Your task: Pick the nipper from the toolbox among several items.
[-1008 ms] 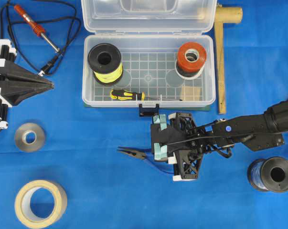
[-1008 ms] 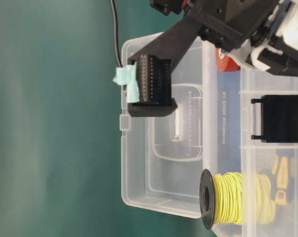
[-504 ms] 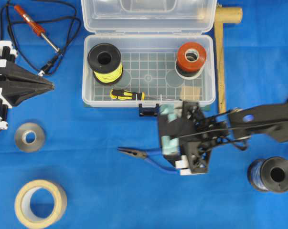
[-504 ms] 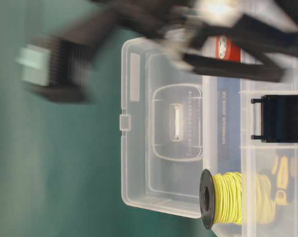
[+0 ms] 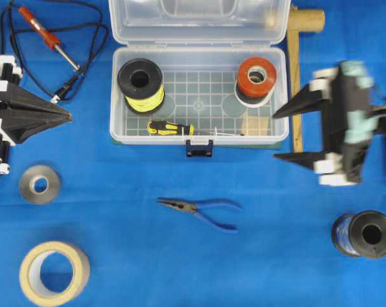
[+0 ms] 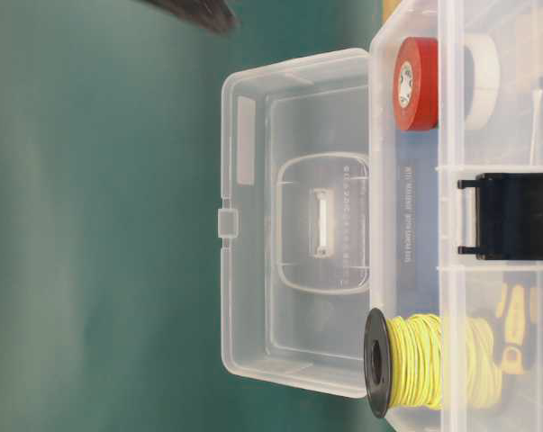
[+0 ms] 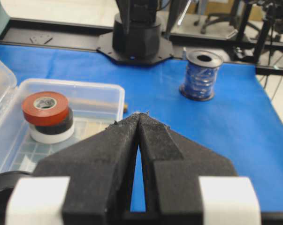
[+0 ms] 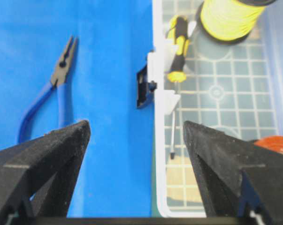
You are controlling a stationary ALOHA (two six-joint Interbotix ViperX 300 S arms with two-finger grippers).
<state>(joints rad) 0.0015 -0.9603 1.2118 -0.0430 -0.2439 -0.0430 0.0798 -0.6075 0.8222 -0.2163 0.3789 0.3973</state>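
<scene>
The nipper (image 5: 199, 209) lies flat on the blue tabletop (image 5: 116, 256), outside the toolbox (image 5: 199, 137) and a short way in front of its dark blue latch (image 5: 199, 148), jaws pointing toward the left of the overhead view, blue handles spread slightly. Nothing touches it. The toolbox stands open, its clear lid (image 5: 199, 19) folded back. Inside it are a black spool of yellow wire (image 5: 141, 84) at one end, a red tape roll (image 5: 256, 75) stacked on other rolls at the other end, a black-and-yellow screwdriver (image 5: 170, 128) along the front wall, and a small wooden block (image 5: 257, 125) near the tape. The right tool (image 5: 282, 134) is off to the side of the toolbox, blurred in the overhead view, its fingers spread wide and empty; its wrist view shows the latch between the parted fingers (image 8: 42, 159) and the nipper beyond the left one. The left tool (image 5: 68, 116) is held high over the left edge of the tabletop, fingers pressed together with nothing between them. Also on the tabletop: a soldering iron (image 5: 48, 39), a grey tape roll (image 5: 40, 184), a tan tape roll (image 5: 54, 273) and a spool of blue wire (image 5: 363, 233).
</scene>
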